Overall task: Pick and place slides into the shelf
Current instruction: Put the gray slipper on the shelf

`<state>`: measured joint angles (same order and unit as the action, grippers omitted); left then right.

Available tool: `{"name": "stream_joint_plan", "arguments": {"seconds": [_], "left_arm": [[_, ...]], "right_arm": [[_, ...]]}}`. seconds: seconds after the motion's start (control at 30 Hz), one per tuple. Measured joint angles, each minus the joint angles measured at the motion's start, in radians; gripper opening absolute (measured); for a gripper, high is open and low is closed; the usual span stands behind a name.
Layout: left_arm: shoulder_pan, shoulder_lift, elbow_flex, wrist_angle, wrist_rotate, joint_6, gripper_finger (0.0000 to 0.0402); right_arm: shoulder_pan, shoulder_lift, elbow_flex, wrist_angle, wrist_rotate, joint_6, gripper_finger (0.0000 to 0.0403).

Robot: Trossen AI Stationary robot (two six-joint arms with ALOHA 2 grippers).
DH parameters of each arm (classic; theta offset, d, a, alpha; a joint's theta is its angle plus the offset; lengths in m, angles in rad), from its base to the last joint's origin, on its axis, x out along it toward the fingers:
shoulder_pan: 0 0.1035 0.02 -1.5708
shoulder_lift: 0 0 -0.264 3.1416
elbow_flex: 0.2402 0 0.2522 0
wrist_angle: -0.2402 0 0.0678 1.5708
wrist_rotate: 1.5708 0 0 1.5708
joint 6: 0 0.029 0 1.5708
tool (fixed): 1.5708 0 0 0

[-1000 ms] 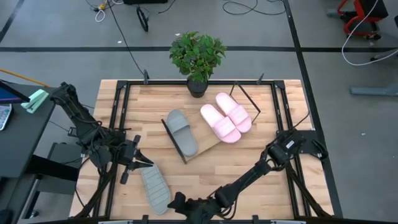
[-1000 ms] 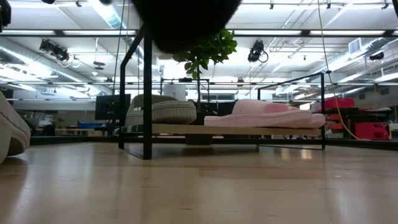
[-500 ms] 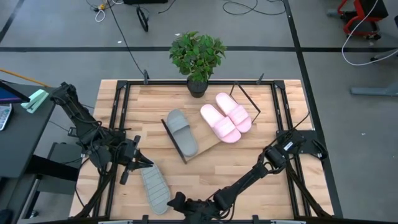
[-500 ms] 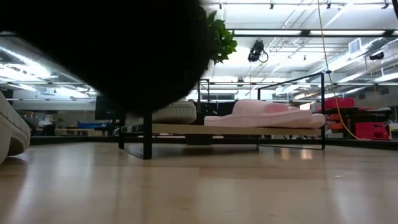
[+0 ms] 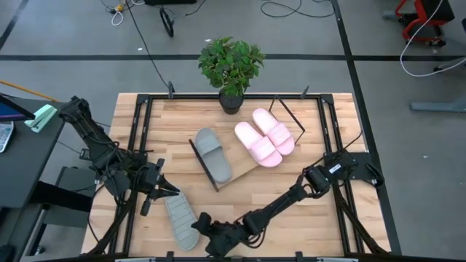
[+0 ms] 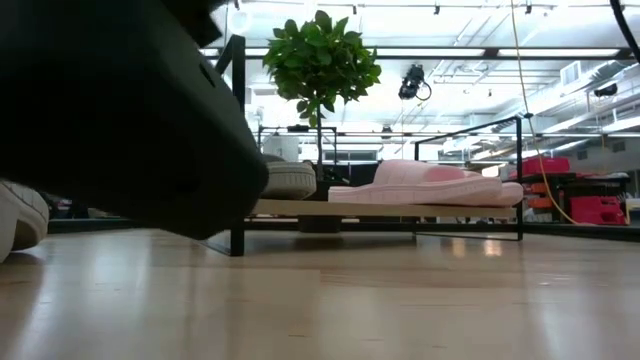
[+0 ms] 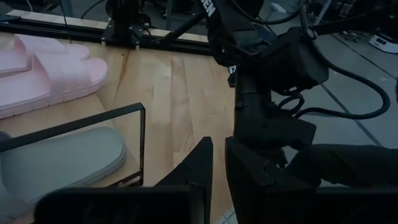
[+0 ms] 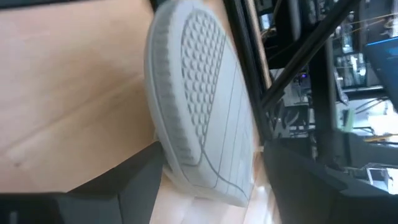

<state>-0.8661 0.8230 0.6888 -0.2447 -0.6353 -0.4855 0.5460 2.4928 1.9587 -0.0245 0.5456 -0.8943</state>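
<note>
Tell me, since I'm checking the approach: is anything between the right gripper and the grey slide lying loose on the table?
Nothing visible is. The right gripper, open, sits at the table's near edge right beside the loose grey slide; its wrist view shows the slide's sole between the open fingers with bare tabletop to its left and black frame rails to its right. The left gripper waits at the slide's other end.

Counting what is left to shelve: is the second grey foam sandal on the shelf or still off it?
Off it. The second grey foam sandal lies on the tabletop near the front-left corner, apart from the slanted light-wood shelf.
</note>
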Motion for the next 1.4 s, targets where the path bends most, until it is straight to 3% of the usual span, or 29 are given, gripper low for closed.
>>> {"name": "stream_joint_plan", "arguments": {"seconds": [0.37,0.7,1.03,1.17,1.4], "left_arm": [[0.000,0.000,0.000,0.000,0.000,0.008,0.0046],[0.000,0.000,0.000,0.000,0.000,0.010,0.0042],[0.000,0.001,0.000,0.001,0.000,0.010,0.0044],[0.000,0.001,0.000,0.001,0.000,0.008,0.0044],[0.000,0.001,0.000,0.002,0.000,0.007,0.0036]], "right_arm": [[-0.046,0.000,0.000,0.002,-0.134,-0.022,0.0280],[-0.075,0.017,-0.002,0.012,-0.334,0.067,0.0247],[-0.078,0.031,-0.002,0.016,-0.338,0.066,0.0212],[-0.080,0.031,-0.002,0.028,-0.333,0.119,0.0170],[-0.077,0.026,0.000,0.042,-0.262,0.187,0.0049]]}}
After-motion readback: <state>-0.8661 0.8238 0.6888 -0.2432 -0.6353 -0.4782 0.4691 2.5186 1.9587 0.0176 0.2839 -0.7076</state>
